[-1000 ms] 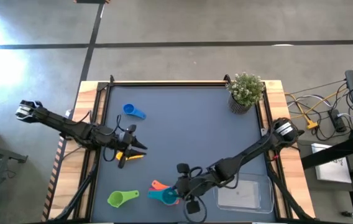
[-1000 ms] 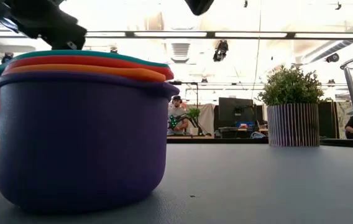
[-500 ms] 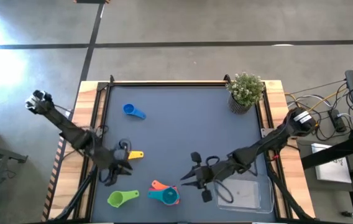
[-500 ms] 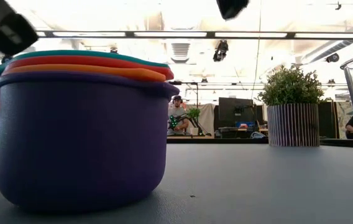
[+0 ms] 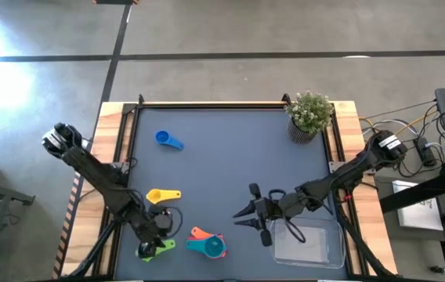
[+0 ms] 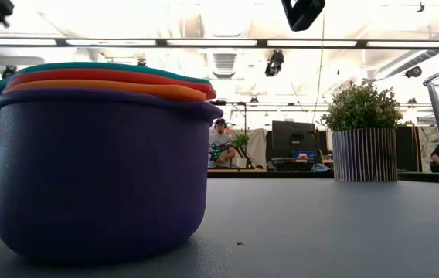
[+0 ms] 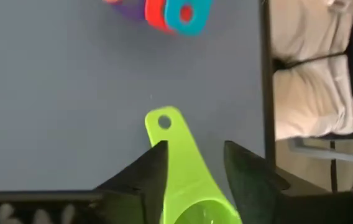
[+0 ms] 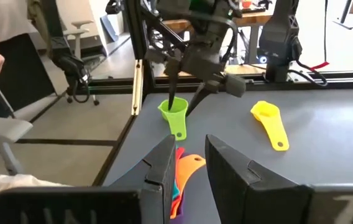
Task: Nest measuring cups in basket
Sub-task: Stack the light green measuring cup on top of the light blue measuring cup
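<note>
The left pincer [image 5: 157,239] is lowered with fingers apart astride the green cup [image 7: 186,174] at the worktop's [image 5: 230,164] near edge, while the right pincer [image 5: 247,220], fingers nearly shut and empty, is held between the nested cups [image 5: 209,244] and the clear basket [image 5: 326,252].

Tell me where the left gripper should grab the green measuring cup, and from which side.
Grip the green cup across its flat handle, close to the bowl, coming straight down. It lies flat on the table, its handle pointing at the nested stack, and the left gripper already hangs open astride that handle.
</note>
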Motion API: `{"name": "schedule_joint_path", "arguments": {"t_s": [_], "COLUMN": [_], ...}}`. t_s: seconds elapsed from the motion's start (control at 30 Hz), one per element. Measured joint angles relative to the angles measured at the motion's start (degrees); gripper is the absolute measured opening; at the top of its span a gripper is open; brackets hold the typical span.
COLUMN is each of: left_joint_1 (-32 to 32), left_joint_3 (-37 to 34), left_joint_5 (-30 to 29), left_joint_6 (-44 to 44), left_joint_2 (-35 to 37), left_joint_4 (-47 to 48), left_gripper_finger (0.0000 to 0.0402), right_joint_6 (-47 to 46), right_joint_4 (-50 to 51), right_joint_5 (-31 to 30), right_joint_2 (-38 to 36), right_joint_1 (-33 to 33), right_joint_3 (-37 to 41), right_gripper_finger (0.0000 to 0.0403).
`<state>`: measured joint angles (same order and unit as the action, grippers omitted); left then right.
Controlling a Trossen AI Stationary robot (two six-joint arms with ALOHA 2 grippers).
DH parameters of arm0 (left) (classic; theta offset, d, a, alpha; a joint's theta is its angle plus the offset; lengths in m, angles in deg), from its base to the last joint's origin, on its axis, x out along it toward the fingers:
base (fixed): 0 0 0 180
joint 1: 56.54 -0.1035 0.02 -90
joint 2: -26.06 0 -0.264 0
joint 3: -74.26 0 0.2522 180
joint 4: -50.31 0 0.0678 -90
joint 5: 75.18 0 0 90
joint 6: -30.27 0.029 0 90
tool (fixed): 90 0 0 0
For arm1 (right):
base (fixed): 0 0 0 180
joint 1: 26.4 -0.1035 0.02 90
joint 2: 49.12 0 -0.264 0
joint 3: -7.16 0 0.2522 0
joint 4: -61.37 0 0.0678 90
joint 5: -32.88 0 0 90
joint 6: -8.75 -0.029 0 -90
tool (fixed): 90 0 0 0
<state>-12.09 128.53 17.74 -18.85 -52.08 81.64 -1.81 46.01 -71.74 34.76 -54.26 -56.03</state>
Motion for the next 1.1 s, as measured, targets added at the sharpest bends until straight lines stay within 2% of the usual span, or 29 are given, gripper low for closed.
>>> {"name": "schedule_joint_path", "arguments": {"t_s": [0.3,0.4,0.53,0.7,0.83,0.97,1.1], "left_joint_1": [0.0,0.0,-0.14,-0.42,-0.39,-0.42,-0.46], "left_joint_3": [0.79,0.73,0.49,0.31,0.2,0.2,-0.39], "left_joint_5": [1.72,2.52,2.64,2.64,4.03,5.11,5.93], "left_joint_6": [-2.25,-2.63,-2.55,-2.35,-0.41,1.08,1.31], "left_joint_2": [-5.08,-6.62,-8.18,-8.9,-8.89,-8.88,-8.88], "left_joint_4": [-0.64,-0.49,-0.26,-0.74,-3.31,-5.75,-5.64], "left_gripper_finger": [0.0258,0.0277,0.0283,0.0276,0.0251,0.0204,0.014], "right_joint_6": [-0.58,-0.67,-0.95,-0.99,-0.91,-0.97,-0.99], "right_joint_4": [0.01,0.16,0.23,0.49,0.66,1.34,1.82], "right_joint_5": [0.01,0.03,0.01,0.04,0.01,0.01,0.01], "right_joint_2": [0.65,0.65,0.65,0.65,0.65,0.65,0.65], "right_joint_1": [0.0,0.0,0.0,0.0,0.0,0.0,0.0], "right_joint_3": [-0.44,-0.44,-0.44,-0.44,-0.43,-0.42,-0.39], "right_gripper_finger": [0.0079,0.0082,0.0078,0.0073,0.0073,0.0077,0.0079]}}
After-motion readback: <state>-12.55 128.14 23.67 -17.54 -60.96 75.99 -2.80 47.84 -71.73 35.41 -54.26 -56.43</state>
